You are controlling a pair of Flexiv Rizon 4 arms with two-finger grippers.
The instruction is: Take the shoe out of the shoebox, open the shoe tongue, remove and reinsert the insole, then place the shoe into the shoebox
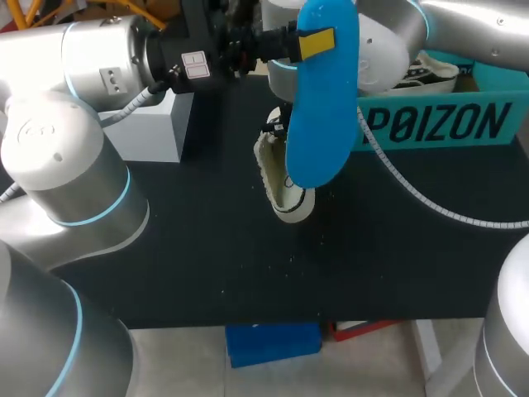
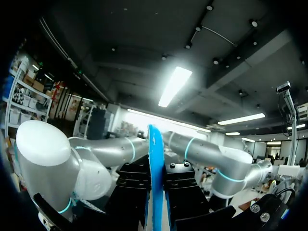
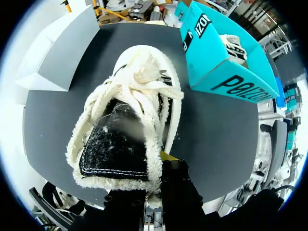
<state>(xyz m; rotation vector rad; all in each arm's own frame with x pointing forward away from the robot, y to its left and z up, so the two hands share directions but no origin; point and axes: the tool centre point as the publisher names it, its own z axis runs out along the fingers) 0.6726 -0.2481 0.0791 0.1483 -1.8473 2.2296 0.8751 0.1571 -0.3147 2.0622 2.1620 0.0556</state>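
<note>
Blue insole [image 1: 324,99] before shoe [image 1: 291,198], shoebox [image 1: 438,126] beside

Rounded silver-white left arm [image 1: 66,157] and right arm [image 1: 471,16], cyan-ringed joints.
Behind the left jaws, black wrist block [image 1: 216,41] with white label [image 1: 196,64]; behind the right jaws, ribbed white cable [image 1: 413,194].

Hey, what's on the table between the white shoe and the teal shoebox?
Nothing: the right wrist view shows only bare black table between the shoe and the shoebox.
</note>
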